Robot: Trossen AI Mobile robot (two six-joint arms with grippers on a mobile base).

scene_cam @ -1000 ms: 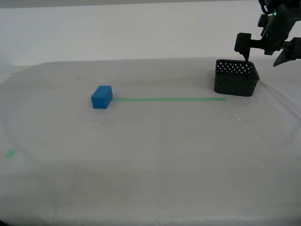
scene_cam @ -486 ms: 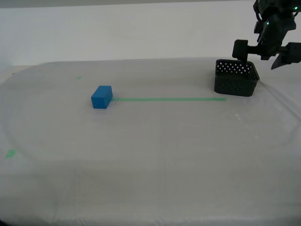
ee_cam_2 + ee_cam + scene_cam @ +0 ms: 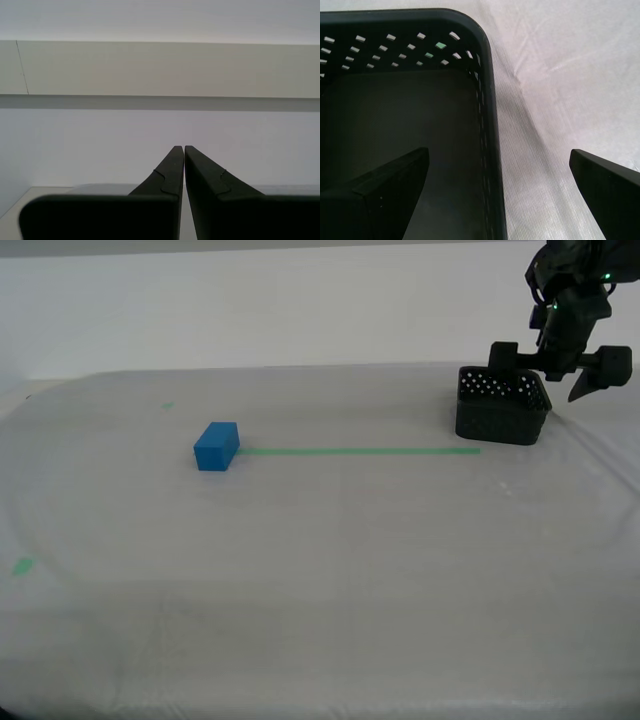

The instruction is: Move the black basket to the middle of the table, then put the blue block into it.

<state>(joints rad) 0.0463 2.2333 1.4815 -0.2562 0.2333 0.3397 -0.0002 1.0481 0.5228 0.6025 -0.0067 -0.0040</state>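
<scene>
The black basket (image 3: 503,405) stands on the table (image 3: 330,570) at the exterior view's far right, at the end of a green tape line. My first gripper (image 3: 548,368) hangs open just above its right-hand wall in that view. In the first wrist view the basket (image 3: 400,115) fills most of the frame, and my first gripper (image 3: 499,155) straddles its wall, one finger (image 3: 395,185) over the inside and the other over cloth. The blue block (image 3: 216,446) lies at the tape line's other end, in the exterior view's left half. My second gripper (image 3: 181,147) is shut on nothing and faces a pale wall.
A thin green tape line (image 3: 360,450) runs between block and basket. Small green tape marks lie at the exterior view's lower left (image 3: 22,565) and far left (image 3: 168,405). The cloth wrinkles beside the basket, near the table's edge at that view's right.
My first gripper has come down and shifted slightly toward the exterior view's right, closer to the basket's rim. The basket and the block have not moved.
</scene>
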